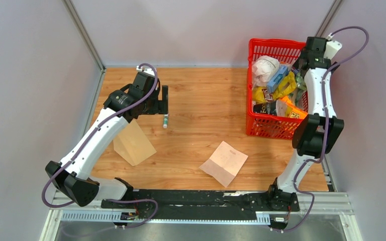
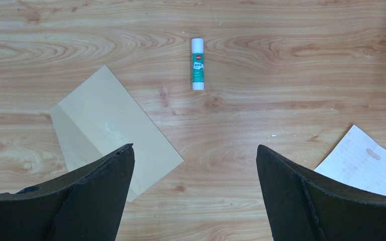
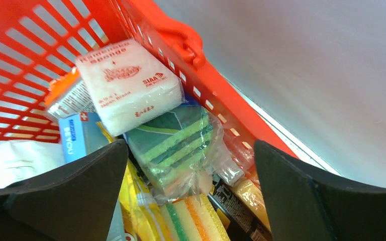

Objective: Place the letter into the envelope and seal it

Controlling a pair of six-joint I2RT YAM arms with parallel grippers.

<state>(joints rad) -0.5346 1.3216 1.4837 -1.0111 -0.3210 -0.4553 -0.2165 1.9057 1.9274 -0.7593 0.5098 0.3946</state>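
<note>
The tan envelope (image 1: 133, 143) lies flat on the wooden table at the left, partly under my left arm. In the left wrist view the envelope (image 2: 110, 125) has its flap folded open. The pale letter (image 1: 224, 163) lies flat near the table's middle front, and the left wrist view shows a corner of the letter (image 2: 364, 165) at the right. My left gripper (image 2: 195, 148) hangs open above bare wood between the two, holding nothing. My right gripper (image 3: 191, 145) is open over the red basket, with nothing between its fingers.
A green-and-white glue stick (image 1: 165, 121) lies on the table just beyond the left gripper; the left wrist view shows the glue stick (image 2: 197, 64) ahead of the fingers. The red basket (image 1: 276, 44) at the back right holds sponges and packets. Grey walls enclose the table.
</note>
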